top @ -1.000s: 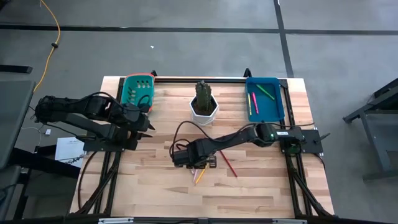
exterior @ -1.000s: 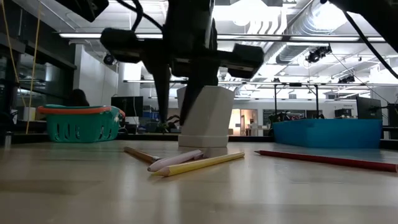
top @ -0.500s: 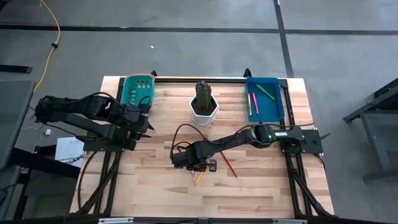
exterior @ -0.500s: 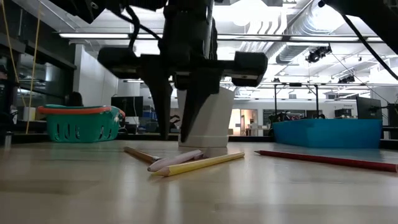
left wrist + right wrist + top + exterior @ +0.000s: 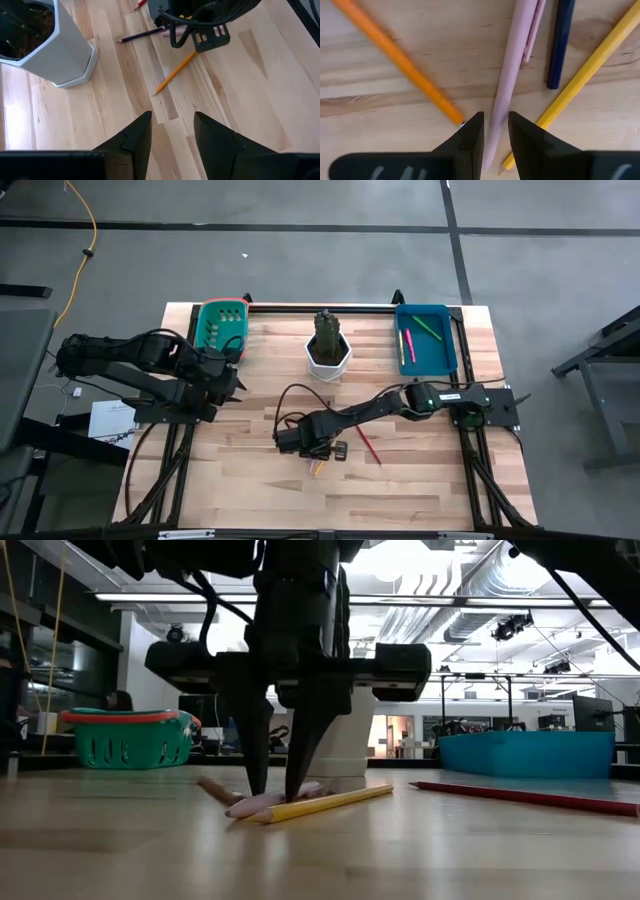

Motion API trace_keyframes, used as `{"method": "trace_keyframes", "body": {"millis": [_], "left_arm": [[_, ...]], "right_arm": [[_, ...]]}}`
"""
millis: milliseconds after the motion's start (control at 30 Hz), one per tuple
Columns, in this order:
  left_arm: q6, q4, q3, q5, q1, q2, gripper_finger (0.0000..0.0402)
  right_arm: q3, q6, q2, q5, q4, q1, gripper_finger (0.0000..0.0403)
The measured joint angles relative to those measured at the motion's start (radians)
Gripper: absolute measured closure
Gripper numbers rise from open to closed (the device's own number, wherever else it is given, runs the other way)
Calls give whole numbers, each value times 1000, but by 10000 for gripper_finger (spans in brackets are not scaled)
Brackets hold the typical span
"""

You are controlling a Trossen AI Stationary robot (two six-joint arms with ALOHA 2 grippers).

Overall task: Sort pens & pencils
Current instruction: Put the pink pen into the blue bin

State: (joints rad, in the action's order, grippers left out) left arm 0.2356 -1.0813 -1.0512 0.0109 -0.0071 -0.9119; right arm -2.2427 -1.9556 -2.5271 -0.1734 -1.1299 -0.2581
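High view: right gripper (image 5: 312, 448) is down over the small heap of sticks at table centre, near side of the white hexagonal plant pot (image 5: 328, 355). A red pencil (image 5: 368, 446) lies loose just right of it. Blue plastic tray (image 5: 448, 352) at far right holds pink and green pens (image 5: 409, 343); green basket (image 5: 206, 326) at far left. Left gripper (image 5: 232, 381) waits near the basket.

Low view: the right gripper's fingers touch the table, straddling the pale pink pen (image 5: 275, 798), beside a yellow pencil (image 5: 325, 802).

Left wrist view: left fingers (image 5: 134, 142) spread, holding nothing.

Right wrist view: fingers part open either side of the pink pen, not yet clenched; orange pencil (image 5: 395, 57) and dark pencil (image 5: 560, 42) alongside.

Step looks like the pick of the pen; next, close, lift clear of the neighbours, carry to the blue tray
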Motion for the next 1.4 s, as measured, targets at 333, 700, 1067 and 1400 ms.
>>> {"method": "trace_keyframes", "body": {"millis": [333, 700, 1067, 1400], "left_arm": [[22, -1, 0, 0, 0, 0, 268], [23, -2, 0, 0, 0, 0, 268], [25, -2, 0, 0, 0, 0, 268], [24, -2, 0, 0, 0, 0, 268]], "right_arm": [[0, -4, 0, 0, -6, 0, 325], [0, -2, 0, 4, -9, 0, 364], [0, 5, 2, 6, -14, 0, 385], [0, 7, 2, 16, -14, 0, 385]]}}
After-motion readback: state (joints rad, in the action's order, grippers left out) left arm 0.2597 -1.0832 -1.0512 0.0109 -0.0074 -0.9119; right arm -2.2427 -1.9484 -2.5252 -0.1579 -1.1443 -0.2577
